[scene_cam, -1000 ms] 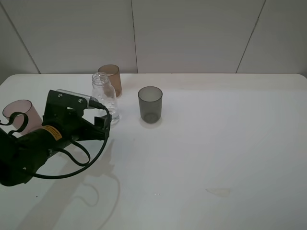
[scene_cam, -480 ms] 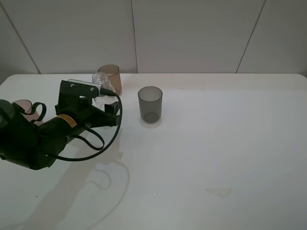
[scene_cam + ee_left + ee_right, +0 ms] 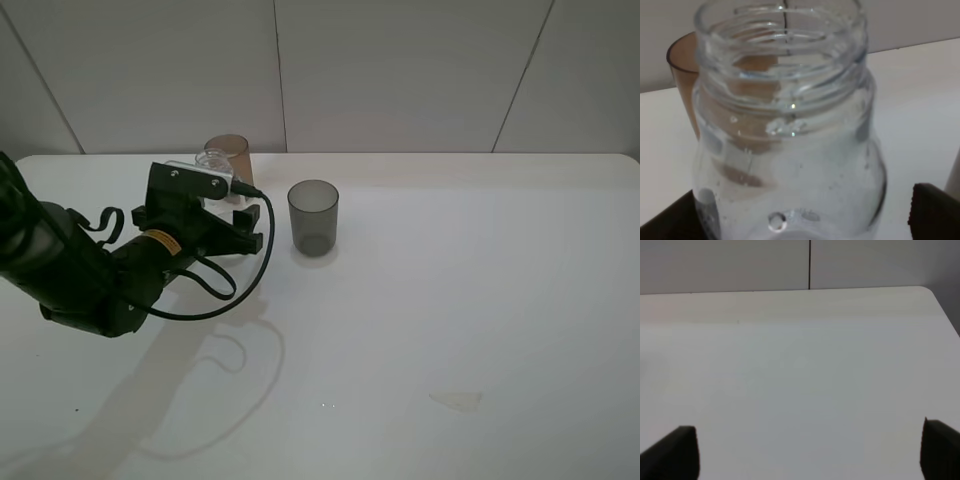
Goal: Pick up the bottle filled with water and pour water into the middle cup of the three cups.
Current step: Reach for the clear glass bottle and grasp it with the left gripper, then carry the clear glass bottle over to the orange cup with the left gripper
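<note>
My spread left gripper (image 3: 802, 217) flanks the small clear plastic bottle (image 3: 785, 125), a translucent amber tumbler (image 3: 233, 150) at its one o'clock. My right gripper (image 3: 810, 450) is also spread.

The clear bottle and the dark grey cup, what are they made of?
The small clear bottle looks like glossy plastic: moulded screw threads at the neck, a dimple in its side, though glass is possible. The smoky dark grey tumbler looks like thin translucent plastic; you can see through its walls.
</note>
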Action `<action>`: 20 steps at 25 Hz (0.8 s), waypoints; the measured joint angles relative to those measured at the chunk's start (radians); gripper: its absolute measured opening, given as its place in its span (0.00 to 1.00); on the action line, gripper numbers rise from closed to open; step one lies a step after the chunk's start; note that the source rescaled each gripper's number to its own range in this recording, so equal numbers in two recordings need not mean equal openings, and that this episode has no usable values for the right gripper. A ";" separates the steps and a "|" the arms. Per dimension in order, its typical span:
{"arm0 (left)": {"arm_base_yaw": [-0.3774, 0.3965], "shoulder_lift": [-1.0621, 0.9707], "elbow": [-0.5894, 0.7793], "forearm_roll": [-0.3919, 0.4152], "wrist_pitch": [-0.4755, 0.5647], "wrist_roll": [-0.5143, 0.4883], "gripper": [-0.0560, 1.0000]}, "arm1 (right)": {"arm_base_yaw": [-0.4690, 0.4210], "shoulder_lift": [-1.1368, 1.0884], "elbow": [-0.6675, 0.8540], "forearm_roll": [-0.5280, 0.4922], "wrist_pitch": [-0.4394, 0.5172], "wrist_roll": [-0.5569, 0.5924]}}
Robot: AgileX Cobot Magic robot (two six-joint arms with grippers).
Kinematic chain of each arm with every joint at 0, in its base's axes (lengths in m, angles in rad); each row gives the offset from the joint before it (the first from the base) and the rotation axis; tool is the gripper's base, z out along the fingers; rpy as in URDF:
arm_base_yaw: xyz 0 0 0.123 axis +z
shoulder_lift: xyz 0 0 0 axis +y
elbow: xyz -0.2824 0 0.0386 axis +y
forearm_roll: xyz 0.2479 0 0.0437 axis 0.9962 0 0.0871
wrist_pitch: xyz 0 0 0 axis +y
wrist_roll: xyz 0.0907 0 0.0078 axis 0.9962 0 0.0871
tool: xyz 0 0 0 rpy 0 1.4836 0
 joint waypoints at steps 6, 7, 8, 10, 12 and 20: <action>0.000 0.037 -0.039 -0.005 -0.001 0.007 1.00 | 0.000 0.000 0.000 0.000 0.000 0.000; 0.000 0.040 -0.040 -0.005 -0.001 0.007 1.00 | 0.000 0.000 0.000 0.000 0.000 0.000; 0.000 0.043 -0.040 -0.005 -0.001 0.007 1.00 | 0.000 0.000 0.000 0.000 0.000 0.000; 0.000 0.049 -0.040 -0.009 -0.001 0.008 1.00 | 0.000 0.000 0.000 0.000 0.000 0.000; 0.001 0.056 -0.040 -0.020 -0.001 0.009 1.00 | 0.000 0.000 0.000 0.000 0.000 0.000; 0.003 0.060 -0.081 -0.051 -0.001 0.013 1.00 | 0.000 0.000 0.000 0.000 0.000 0.000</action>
